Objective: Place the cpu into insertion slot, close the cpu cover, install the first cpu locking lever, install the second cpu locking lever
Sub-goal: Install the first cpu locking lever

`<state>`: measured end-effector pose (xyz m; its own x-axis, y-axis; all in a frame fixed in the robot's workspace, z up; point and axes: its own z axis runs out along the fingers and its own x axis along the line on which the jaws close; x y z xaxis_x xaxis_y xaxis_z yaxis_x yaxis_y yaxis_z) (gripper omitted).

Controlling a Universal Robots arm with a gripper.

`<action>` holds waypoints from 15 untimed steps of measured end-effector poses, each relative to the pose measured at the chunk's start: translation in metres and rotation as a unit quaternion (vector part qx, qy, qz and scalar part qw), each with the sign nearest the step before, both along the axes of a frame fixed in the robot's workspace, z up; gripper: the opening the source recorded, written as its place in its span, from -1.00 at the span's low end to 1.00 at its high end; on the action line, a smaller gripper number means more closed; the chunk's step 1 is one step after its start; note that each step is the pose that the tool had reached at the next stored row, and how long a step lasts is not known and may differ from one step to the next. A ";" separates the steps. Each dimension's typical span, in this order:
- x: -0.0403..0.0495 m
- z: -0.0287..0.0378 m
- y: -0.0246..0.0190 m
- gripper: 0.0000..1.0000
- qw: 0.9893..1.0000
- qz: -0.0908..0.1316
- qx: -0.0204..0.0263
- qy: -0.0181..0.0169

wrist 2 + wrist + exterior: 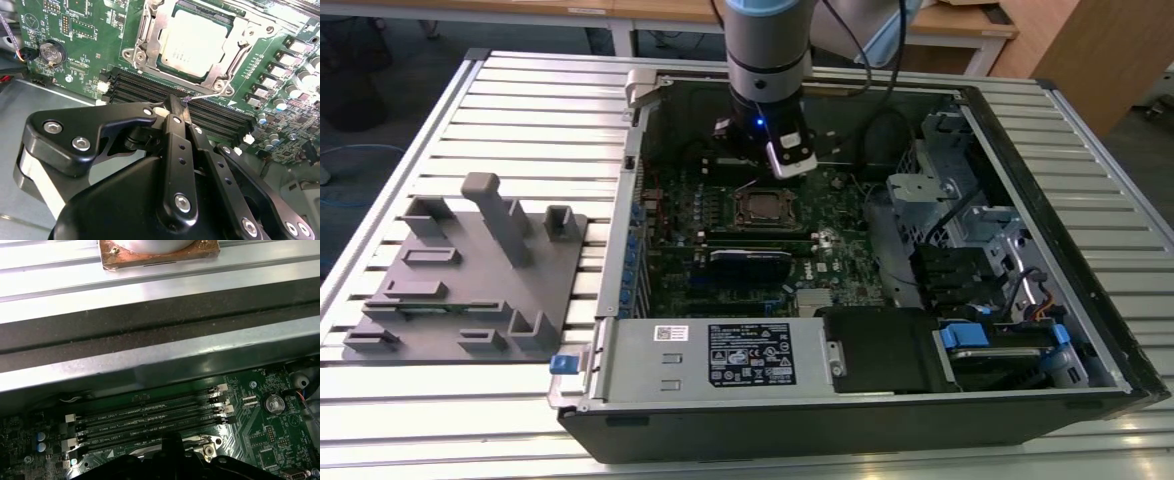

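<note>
One cpu (pixel 192 42), a flat square with a pale metal lid, lay seated in the insertion slot (pixel 736 210) in the upper middle of the second wrist view. The cpu cover (pixel 220 75) appeared folded down around it, its silver frame bordering the lid. By my judgement the chip was light, stiff and fragile underneath. It was better taken by its edges, and now best left alone. The cover looked thin and springy.

A thin wire locking lever (pixel 205 96) ran along the lower edge of the socket in that view. I judged it stiff, slick and inclined to spring back, so the bent end was the place to take it. The pincer (pixel 175 106) had its fingers drawn together with their tips right at this wire. I could not tell whether they pinched it or merely touched it.

Just beside the tips lay the long black memory slots (pixel 150 87), with a coin cell (pixel 50 51) at the left on the green motherboard (pixel 90 30). In the exterior view the board sat in an open computer case (pixel 1067 250) on a slatted tabletop (pixel 520 100).
</note>
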<state>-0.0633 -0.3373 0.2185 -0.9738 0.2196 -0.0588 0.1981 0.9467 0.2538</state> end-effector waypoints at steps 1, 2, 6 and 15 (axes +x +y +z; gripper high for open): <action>0.0000 -0.0006 0.0000 -0.80 1.000 0.000 0.001 -0.001; 0.0000 -0.0011 0.0000 -0.80 1.000 -0.001 0.002 -0.001; 0.0001 -0.0037 0.0000 -0.80 1.000 -0.006 0.006 -0.003; 0.0000 -0.0087 0.0003 -0.80 0.999 -0.050 0.006 -0.013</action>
<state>-0.0633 -0.3370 0.2097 -0.9455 0.3158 -0.0800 0.2843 0.9198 0.2705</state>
